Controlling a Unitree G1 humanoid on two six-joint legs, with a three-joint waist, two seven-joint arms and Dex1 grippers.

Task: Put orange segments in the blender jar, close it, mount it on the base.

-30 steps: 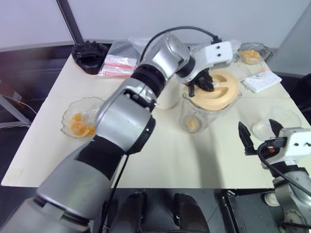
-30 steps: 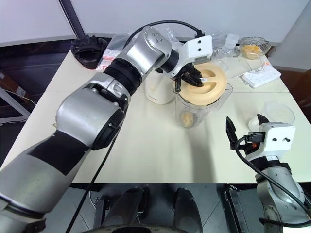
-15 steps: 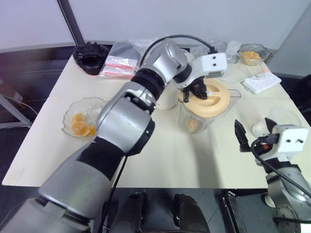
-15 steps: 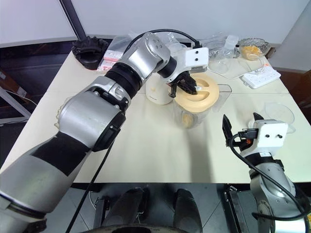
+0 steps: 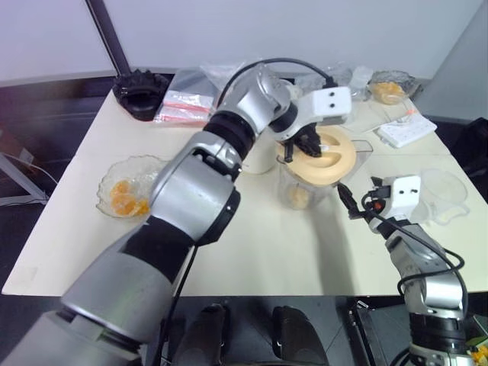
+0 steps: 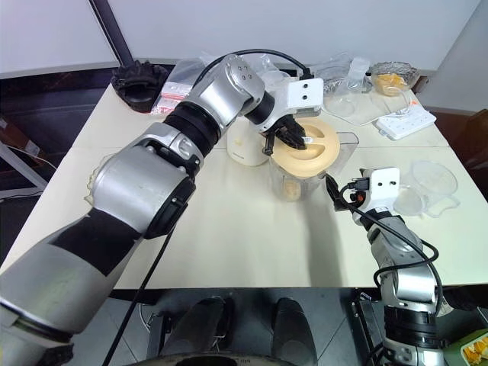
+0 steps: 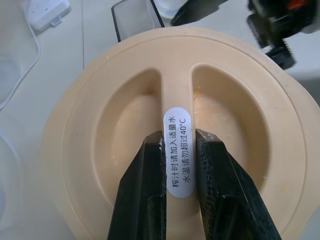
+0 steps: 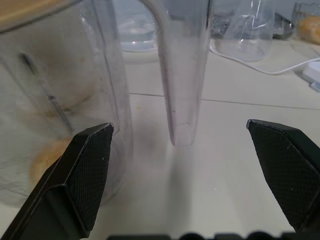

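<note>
I have the left gripper (image 7: 172,165) clenched on the central rib of the flat round pale-orange lid (image 5: 328,155), which sits tilted on the rim of the large clear plastic blender jar (image 5: 305,187) near the table's middle; pale orange segments (image 5: 300,197) lie in the jar's bottom; my right gripper (image 8: 182,165) is released, fingers spread wide, level with the jar's side handle (image 8: 182,70); the squat cream-white base (image 6: 245,145) stands just beside the jar.

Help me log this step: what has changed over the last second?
The right gripper, jaws wide open, moved forward to the blender jar, its fingers now flanking the jar's handle. The left gripper stayed shut on the lid, which settled slightly lower onto the jar. Nothing else moved.
</note>
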